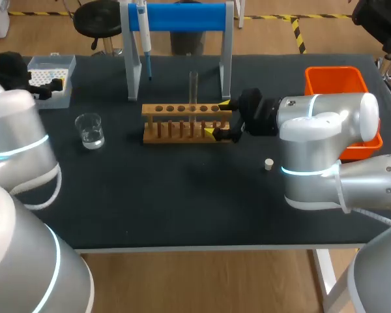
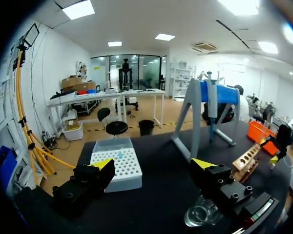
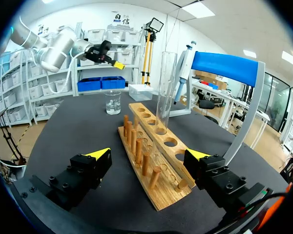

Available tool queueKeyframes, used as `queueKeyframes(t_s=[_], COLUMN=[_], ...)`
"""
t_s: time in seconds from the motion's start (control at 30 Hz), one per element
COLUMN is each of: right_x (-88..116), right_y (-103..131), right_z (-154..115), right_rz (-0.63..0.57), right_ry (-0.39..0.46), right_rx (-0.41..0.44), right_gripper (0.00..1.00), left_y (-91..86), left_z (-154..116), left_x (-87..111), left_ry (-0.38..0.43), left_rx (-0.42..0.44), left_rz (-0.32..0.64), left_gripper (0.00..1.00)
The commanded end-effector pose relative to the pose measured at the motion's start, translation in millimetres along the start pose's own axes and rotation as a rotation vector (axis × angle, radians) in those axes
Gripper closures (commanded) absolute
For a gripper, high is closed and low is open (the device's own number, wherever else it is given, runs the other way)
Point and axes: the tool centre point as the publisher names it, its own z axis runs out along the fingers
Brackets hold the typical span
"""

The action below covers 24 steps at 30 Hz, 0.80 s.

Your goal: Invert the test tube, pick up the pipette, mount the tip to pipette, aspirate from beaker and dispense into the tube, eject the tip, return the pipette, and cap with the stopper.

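Right gripper point(image 3: 147, 157) is wide open around the end of the wooden rack point(image 3: 158, 192), not touching it. The test tube point(image 3: 166, 87) stands upright in a hole further along. Left gripper point(image 2: 153, 165) is open too, by the tip box point(image 2: 116, 163), with the beaker point(image 2: 200, 214) beneath one finger. The pipette point(image 1: 143, 32) hangs on its stand point(image 1: 182, 16).

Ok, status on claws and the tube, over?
Left claw open by tip box; right claw open astride rack end. Test tube upright in rack. Pipette on stand. Nothing blocking.

Bright even overhead light, soft table shadows
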Motion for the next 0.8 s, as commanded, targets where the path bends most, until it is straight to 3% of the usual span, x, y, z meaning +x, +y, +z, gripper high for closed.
queueKeyframes(t_s=[0.03,0.8], right_x=[1,1], right_y=[0,0], right_z=[1,1], right_rz=[0.000,0.000], right_ry=[-0.005,-0.005], right_rx=[-0.001,-0.001], right_gripper=[0.00,0.00], left_y=[-3.5,8.4], left_z=[32,69], left_x=[-5.0,-50.4], left_ry=[-0.067,-0.070], left_rx=[-0.045,-0.097], left_rz=[0.000,-0.006], left_gripper=[0.00,0.00])
